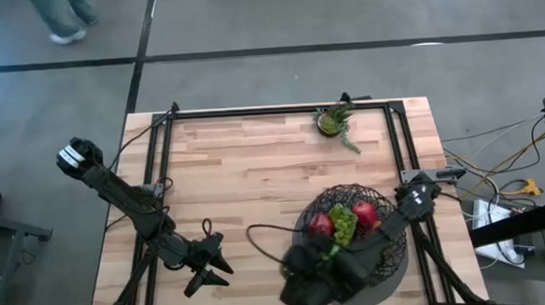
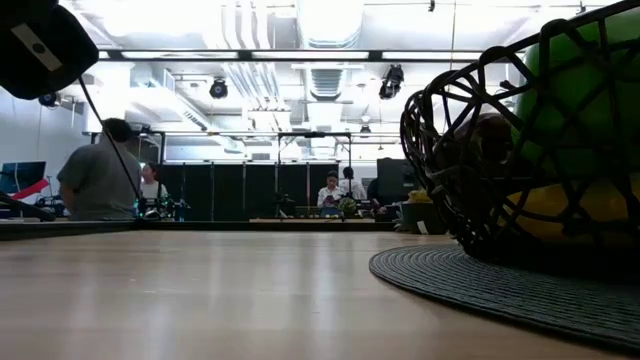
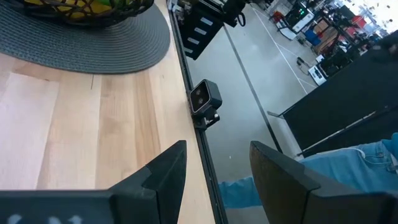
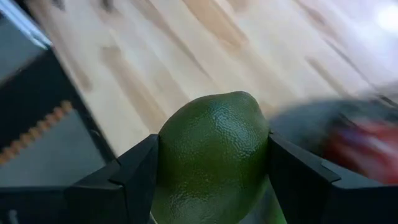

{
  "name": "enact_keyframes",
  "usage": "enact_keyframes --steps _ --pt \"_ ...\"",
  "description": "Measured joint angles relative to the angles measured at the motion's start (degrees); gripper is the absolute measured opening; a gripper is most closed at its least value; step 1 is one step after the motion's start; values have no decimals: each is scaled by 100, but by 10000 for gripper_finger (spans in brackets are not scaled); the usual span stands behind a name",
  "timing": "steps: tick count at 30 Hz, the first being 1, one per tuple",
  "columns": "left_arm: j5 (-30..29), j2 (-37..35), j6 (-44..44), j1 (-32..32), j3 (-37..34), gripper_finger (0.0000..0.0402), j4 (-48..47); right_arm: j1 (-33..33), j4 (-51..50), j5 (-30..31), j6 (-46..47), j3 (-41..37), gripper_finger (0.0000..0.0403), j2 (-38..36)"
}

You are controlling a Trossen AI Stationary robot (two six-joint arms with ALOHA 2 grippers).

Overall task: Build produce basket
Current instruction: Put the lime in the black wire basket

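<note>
The dark wire basket stands on a flat grey disc at the table's near right. It holds red apples and green grapes; the low view shows the basket with a green fruit and something yellow inside. My right gripper is at the basket's near-left side, shut on a green avocado. My left gripper waits open near the table's near edge, left of the basket; its fingers hold nothing. My right gripper pinches the avocado between its two fingers, one finger on each of its opposite sides. The fingers point down toward the table. The avocado is lifted clear of the wood, and its rounded end sticks out past the fingertips.
A small potted plant stands at the table's far edge. A black cable curves over the wood left of the basket. A small camera is clamped to the near edge. Bare wood lies across the table's middle and left. People are in the room beyond.
</note>
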Motion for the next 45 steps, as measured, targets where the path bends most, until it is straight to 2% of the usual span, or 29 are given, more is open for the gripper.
enact_keyframes --steps 5,8,12,18,22,32,36,40,45 --pt "0 0 0 0 0 160 -1 428 -1648 4 1460 -16 243 -247" --pt "0 0 2 0 0 160 -2 722 -1493 26 2035 -326 243 -384" --pt "0 0 4 0 0 160 0 974 -1529 -386 3596 -1015 244 -484" --pt "0 0 4 0 -1 160 0 1390 -1583 -347 6186 -2087 245 -773" --pt "1 0 5 0 -2 160 0 1382 -1556 -802 6235 -2356 245 -894" --pt "77 0 4 0 -5 160 0 1356 -1510 -745 6202 -2855 246 -1617" --pt "77 0 7 0 -7 160 0 1334 -1569 -807 6215 -3329 246 -1905" --pt "76 0 49 0 -7 160 1 1203 -1479 -1066 6240 -3901 246 -2001" --pt "74 0 46 0 -11 160 0 969 -1274 -1077 6144 -4219 248 -2012"
